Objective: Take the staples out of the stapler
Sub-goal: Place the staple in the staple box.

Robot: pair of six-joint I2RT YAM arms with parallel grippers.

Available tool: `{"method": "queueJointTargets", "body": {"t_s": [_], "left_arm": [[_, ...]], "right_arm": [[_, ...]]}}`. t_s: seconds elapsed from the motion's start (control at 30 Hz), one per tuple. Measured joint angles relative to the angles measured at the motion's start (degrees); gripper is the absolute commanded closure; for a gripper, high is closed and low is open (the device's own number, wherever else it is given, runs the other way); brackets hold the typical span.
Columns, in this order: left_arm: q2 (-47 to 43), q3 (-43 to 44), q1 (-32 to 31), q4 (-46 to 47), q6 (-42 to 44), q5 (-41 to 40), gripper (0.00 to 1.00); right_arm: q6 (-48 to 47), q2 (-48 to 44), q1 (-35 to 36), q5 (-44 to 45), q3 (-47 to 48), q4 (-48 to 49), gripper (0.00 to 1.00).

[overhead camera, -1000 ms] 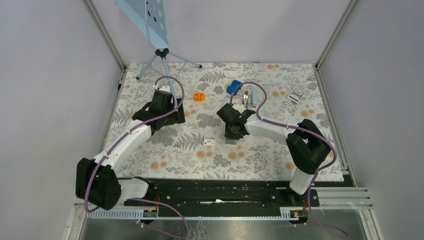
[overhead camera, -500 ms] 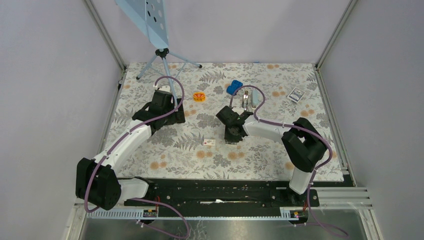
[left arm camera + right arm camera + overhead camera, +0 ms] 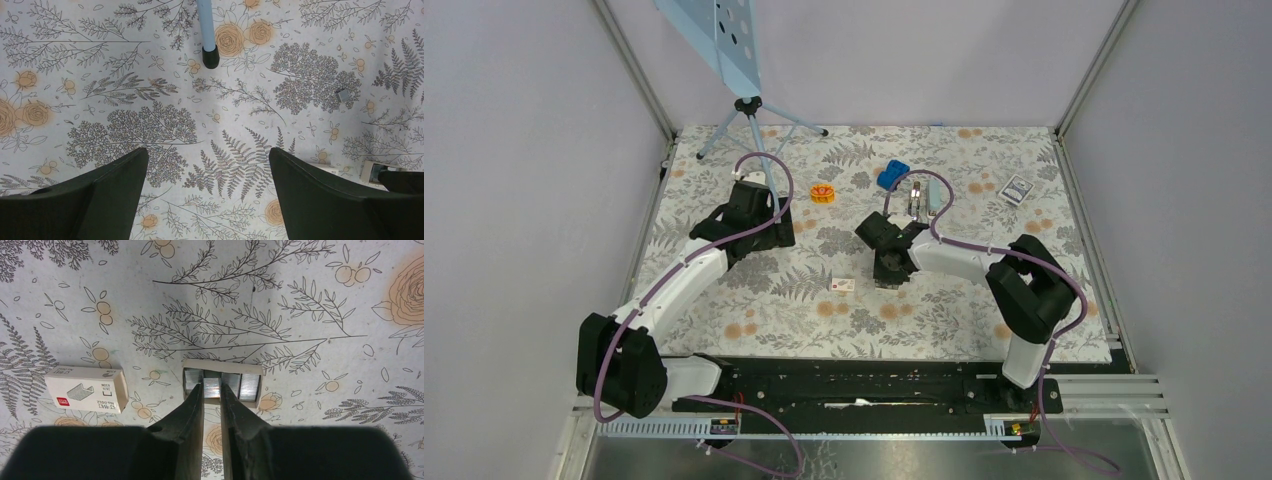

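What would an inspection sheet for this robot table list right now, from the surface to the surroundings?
Surface: floral tablecloth, lying flat.
Job's things: stapler looks opened, at the far side; staples, one strip, over a small white tray holding more strips.
Clutter: white staple box, blue object, orange object, small card.
Grippers: left gripper open and empty; right gripper closed on the staples.
Cables: purple cables loop along both arms.
Surroundings: tripod carrying a blue board; grey walls.
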Motion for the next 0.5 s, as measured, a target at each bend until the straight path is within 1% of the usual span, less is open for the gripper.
{"method": "queueJointTargets", "body": {"t_s": [0.5], "left_arm": [[0.57,0.00,0.00,-0.02,0.00,0.09,0.05]], "right_arm": [[-1.03,0.68,0.02,-0.96,0.61,0.46,0.81]]}}
